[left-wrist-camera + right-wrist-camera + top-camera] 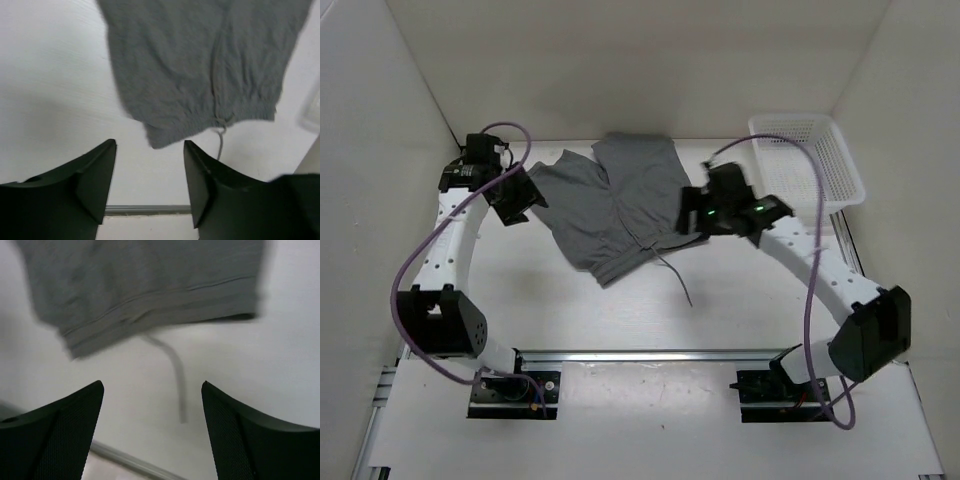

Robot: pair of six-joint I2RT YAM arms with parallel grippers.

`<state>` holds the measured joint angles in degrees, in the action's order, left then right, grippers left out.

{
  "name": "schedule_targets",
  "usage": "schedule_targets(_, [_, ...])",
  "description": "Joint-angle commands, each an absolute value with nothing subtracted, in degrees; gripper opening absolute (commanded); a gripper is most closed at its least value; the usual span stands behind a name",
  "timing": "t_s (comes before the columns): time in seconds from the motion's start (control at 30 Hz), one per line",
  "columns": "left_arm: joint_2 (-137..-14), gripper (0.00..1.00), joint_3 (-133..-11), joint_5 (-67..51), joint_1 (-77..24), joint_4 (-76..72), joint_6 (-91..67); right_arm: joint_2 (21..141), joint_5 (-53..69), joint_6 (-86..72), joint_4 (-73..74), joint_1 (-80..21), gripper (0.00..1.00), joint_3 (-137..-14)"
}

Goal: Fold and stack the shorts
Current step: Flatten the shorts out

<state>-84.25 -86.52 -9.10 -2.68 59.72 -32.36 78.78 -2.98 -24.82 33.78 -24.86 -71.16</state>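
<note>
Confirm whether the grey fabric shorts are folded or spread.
Spread, unfolded: the grey fabric shorts show both legs side by side, pale drawstring trailing loose.

One pair of plain grey fabric shorts [615,205]; one white plastic mesh basket [840,165] at two o'clock; two black grippers: left gripper [532,194], right gripper [688,212].

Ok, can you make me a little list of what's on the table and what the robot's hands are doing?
shorts: grey, lying loose on the table
drawstring: trails off the waistband toward the near edge
left gripper: open, holding nothing, beside the shorts
right gripper: open, holding nothing, at the shorts' other side
basket: white, back right, apart from the shorts
</note>
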Motion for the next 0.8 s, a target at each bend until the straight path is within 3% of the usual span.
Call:
schedule_targets(0.0, [-86.9,0.69,-86.2,-8.4,4.0,62.4,-33.1,84.1,-4.6,-26.4,33.3,-41.9,0.86,-75.5])
schedule_targets(0.1, [-84.2,0.78,-83.2,-10.6,9.3,62.4,-34.4,95.2,-13.3,-23.6,36.3,-53.0,0.93,-85.1])
schedule_targets(0.17, [-81.3,0.81,-82.2,-11.2,10.8,61.9,-34.5,103.9,-15.1,-22.1,38.0,-57.1,0.93,-90.2])
schedule_targets(0.3, [-78.8,0.84,-82.2,-11.8,11.8,63.4,-33.8,115.6,-9.1,-21.0,38.1,-58.4,0.88,-100.4])
schedule_targets(0.4, [-78.2,0.84,-82.2,-11.3,11.8,64.5,-33.2,124.6,-8.5,-20.4,39.1,-59.9,0.88,-107.3])
schedule_targets(0.53, [-77.7,0.84,-82.7,-10.5,11.8,65.0,-33.2,131.9,-10.3,-21.2,41.1,-60.4,0.79,-113.3])
schedule_targets(0.6, [-77.7,0.84,-82.7,-11.2,11.8,65.0,-33.2,133.1,-11.9,-22.2,41.8,-60.4,0.57,-112.8])
schedule_targets(0.63, [-77.7,0.84,-82.7,-11.2,11.8,65.0,-33.2,133.2,-12.6,-23.1,41.8,-60.4,0.24,-110.9])
schedule_targets(0.67, [-77.7,0.84,-82.7,-11.2,11.8,65.0,-32.7,131.8,-14.4,-24.1,41.8,-60.4,0.12,-109.4])
schedule_targets(0.7, [-77.7,0.84,-82.7,-11.2,11.8,65.0,-32.7,130.6,-15.5,-24.6,41.8,-60.4,0.02,-107.6])
schedule_targets(0.77, [-77.7,0.84,-82.7,-11.2,11.8,65.0,-32.7,125.2,-17.6,-26.2,40.8,-60.4,0.00,-99.5])
